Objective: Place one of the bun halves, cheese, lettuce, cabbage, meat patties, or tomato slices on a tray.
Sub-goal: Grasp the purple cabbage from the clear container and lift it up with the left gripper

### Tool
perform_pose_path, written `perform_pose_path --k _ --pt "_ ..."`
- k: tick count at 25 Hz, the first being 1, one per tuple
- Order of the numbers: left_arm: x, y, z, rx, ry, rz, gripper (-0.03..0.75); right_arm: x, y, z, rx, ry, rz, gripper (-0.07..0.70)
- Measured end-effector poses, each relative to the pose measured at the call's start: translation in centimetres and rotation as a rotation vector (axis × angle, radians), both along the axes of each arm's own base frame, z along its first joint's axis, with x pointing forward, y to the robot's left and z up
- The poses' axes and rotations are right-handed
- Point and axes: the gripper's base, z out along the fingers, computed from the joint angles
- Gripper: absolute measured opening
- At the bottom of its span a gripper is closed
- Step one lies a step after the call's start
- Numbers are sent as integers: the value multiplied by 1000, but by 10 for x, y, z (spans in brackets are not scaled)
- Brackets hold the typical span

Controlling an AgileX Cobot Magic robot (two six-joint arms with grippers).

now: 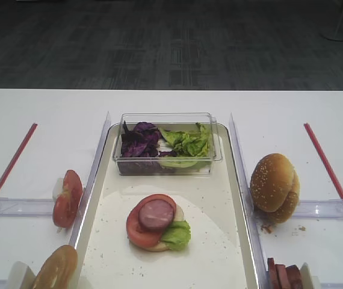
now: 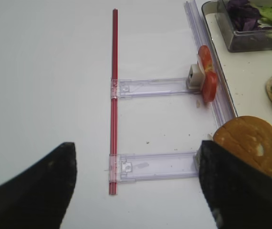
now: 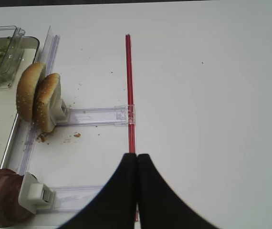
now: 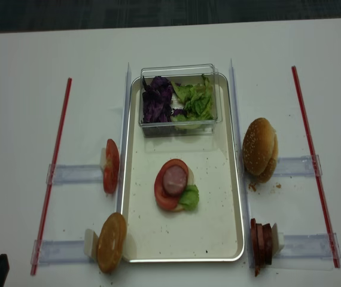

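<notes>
On the cream tray (image 4: 218, 239) lies a stack: a tomato slice (image 1: 141, 229), a meat patty (image 1: 156, 214) on top, lettuce (image 1: 177, 235) at its side. More tomato slices (image 2: 207, 78) stand in a holder left of the tray, with a bun half (image 2: 248, 143) nearer me. Sesame bun halves (image 3: 38, 98) and more meat patties (image 3: 2, 198) stand right of the tray. Cabbage (image 1: 136, 139) and lettuce fill a clear box. My left gripper (image 2: 136, 144) hangs open over the table, left of the bun half. My right gripper (image 3: 137, 155) is part open and empty above a red strip. No cheese shows.
The clear box (image 4: 179, 122) sits at the tray's far end. Red strips (image 4: 54, 167) (image 4: 311, 149) run along both sides of the table. Clear plastic rails (image 2: 155, 87) (image 3: 98, 116) with white holders reach from the strips toward the tray.
</notes>
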Motion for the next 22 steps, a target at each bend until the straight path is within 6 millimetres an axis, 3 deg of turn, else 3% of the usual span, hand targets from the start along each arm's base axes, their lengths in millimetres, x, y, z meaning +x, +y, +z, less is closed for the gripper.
perform_pose_path --k 22 --pt "0 0 0 0 0 0 493 0 0 0 1 0 -1 364"
